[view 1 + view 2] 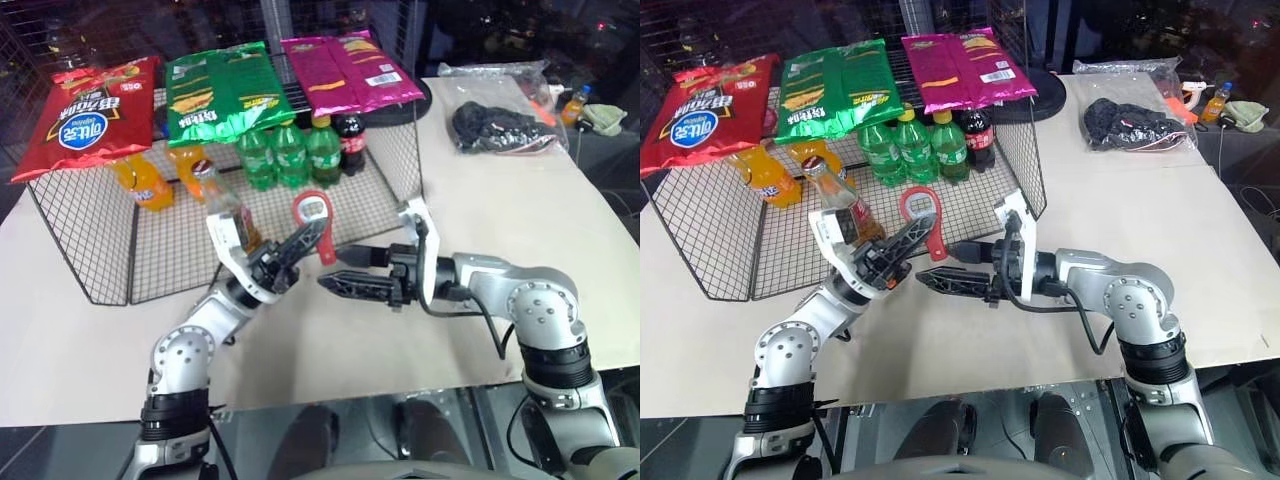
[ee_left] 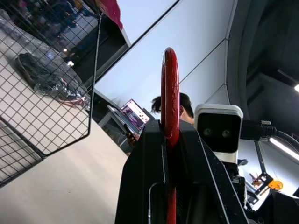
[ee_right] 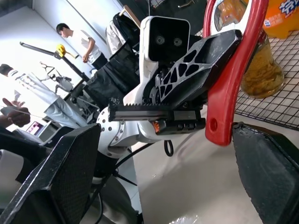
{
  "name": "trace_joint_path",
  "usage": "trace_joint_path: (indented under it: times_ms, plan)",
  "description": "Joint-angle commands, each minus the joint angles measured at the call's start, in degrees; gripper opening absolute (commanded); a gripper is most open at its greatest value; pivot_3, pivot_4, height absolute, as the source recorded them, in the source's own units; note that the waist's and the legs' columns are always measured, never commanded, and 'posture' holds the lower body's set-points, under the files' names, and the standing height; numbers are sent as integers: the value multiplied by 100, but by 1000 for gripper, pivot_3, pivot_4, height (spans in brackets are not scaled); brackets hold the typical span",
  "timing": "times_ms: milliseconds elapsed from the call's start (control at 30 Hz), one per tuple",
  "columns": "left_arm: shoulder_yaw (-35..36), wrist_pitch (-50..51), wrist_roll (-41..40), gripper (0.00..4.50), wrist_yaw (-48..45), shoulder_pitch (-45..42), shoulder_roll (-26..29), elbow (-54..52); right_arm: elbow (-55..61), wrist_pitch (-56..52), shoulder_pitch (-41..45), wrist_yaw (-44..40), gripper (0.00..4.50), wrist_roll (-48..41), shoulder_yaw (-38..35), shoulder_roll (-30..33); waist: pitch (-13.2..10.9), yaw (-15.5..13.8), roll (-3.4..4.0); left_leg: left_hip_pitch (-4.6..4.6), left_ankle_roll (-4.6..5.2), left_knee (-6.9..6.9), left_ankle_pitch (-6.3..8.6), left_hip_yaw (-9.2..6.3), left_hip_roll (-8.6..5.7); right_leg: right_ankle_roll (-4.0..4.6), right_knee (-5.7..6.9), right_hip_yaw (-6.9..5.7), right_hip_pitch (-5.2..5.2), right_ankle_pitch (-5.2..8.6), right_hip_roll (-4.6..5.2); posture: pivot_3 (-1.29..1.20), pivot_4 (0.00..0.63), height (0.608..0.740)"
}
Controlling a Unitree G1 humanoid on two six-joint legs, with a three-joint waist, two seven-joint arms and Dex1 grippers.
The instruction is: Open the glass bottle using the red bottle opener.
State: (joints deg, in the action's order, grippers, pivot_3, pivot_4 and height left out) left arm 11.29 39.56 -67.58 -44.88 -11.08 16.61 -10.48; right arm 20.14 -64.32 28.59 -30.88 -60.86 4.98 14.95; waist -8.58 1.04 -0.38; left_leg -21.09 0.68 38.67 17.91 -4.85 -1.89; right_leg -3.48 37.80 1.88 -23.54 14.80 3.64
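Left gripper (image 1: 300, 248) nearest me, clamped on red bottle opener (image 1: 316, 222), ring head up, pale insert showing. Right gripper (image 1: 345, 270) spread wide, empty, just beside opener's handle end. Glass bottle (image 1: 222, 205) just behind left gripper in wire basket (image 1: 100, 270): amber liquid; label half hidden, unreadable.

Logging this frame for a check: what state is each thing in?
glass bottle: standing, cap still on.
red bottle opener: clamped upright, ring end up.
left gripper: shut on the opener's handle.
right gripper: open, empty, beside the opener.
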Motion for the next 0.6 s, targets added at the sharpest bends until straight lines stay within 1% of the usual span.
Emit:
trace_joint_path:
  times_ms: [33,333,400,467,500,533,600]
  plan:
    - [-3,-59,-19,88,-73,-22,-85,-171,123,96,34,-28,4500,46,150,-95,0,0,0,0,0,0,0,0,0,0,0,0,0,0,0,0,150,740]
    - [16,-49,-4,88,-78,-17,-189,-120,8,412,-10,-41,4500,343,227,-344,0,0,0,-1,0,0,0,0,0,0,0,0,-1,0,0,0,150,740]
    - [15,39,-63,0,-57,9,-180,-102,-29,468,2,-43,3954,389,210,-390,0,0,0,-1,0,0,0,-1,0,0,0,0,-2,0,0,0,150,740]
    - [37,121,-149,0,-25,16,-177,-78,-47,498,9,-85,3218,427,211,-398,0,0,0,-1,0,0,0,0,0,0,0,0,-2,0,0,0,150,740]
    - [50,164,-177,0,-12,17,-170,-59,-54,507,7,-105,2611,444,212,-401,0,1,0,-1,0,0,0,0,0,0,0,0,-2,0,0,0,150,740]
    - [63,196,-193,0,-9,16,-160,-47,-60,513,5,-117,2177,460,217,-407,0,1,0,-2,0,0,0,0,0,0,-1,0,-2,0,0,0,150,740]
    - [93,273,-275,0,21,6,-153,-1,-62,527,-11,-171,1155,493,240,-396,0,2,0,-2,0,0,0,-1,0,0,-1,0,-3,0,0,0,150,740]
